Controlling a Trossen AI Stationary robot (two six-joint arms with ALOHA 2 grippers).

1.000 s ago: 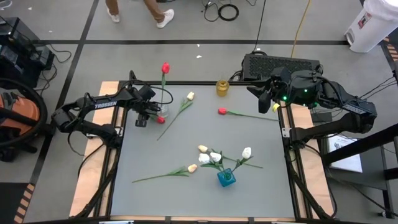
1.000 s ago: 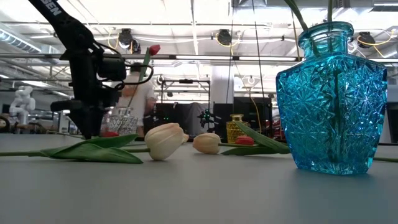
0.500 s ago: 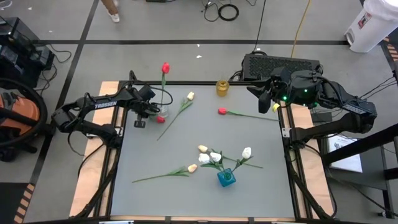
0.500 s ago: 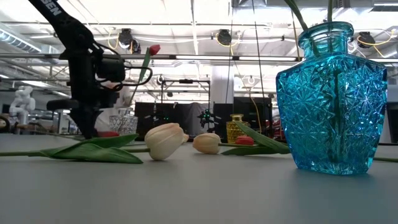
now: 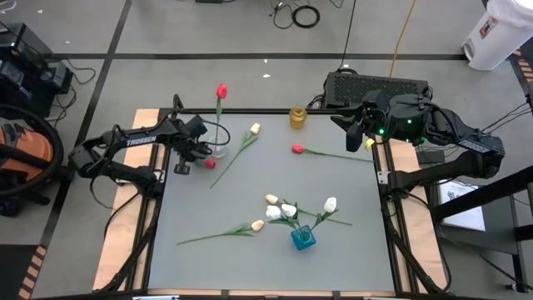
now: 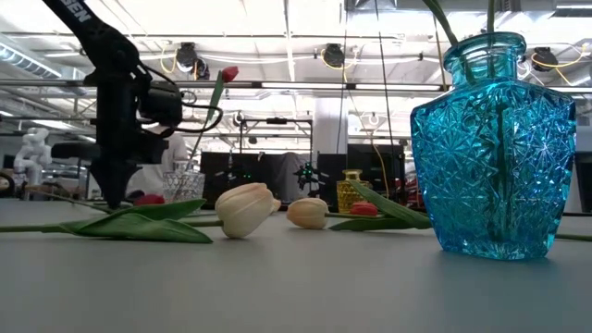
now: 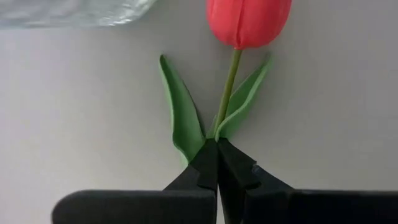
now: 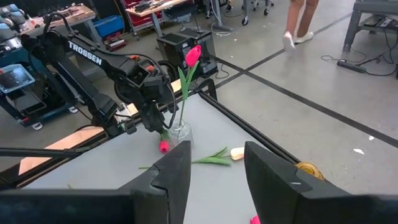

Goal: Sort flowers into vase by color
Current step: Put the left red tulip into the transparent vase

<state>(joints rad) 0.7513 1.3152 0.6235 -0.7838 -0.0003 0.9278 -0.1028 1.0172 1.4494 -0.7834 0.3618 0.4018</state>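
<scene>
My left gripper point(image 5: 181, 167) is down at the table's far left, shut on a red tulip point(image 7: 249, 22) whose head point(image 5: 210, 163) lies beside a clear glass vase point(image 5: 219, 150). Another red tulip point(image 5: 221, 90) stands in that vase. A blue vase point(image 5: 302, 238) near the front holds white tulips. A red tulip point(image 5: 297, 149) and three cream ones point(image 5: 255, 128) point(image 5: 256, 226) lie flat on the table. My right gripper point(image 8: 217, 168) waits open above the far right corner, holding nothing. My left gripper pinches the red tulip's thin green stem point(image 7: 218, 138) between its two fingertips, right where the two leaves branch off. The fingers come from above, pointing down. The head and leaves reach out past the fingertips, low over the table toward the clear vase.
A small yellow vase point(image 5: 297, 117) stands at the far edge. The grey table's near edge is bare. A black box point(image 5: 375, 86) sits behind the far right corner. Black frame rails point(image 5: 158, 225) run along both sides.
My left gripper has shut on the red tulip's stem and moved a little toward the table's left and near edges. The tulip's head has slid along with it, slightly away from the clear vase.
</scene>
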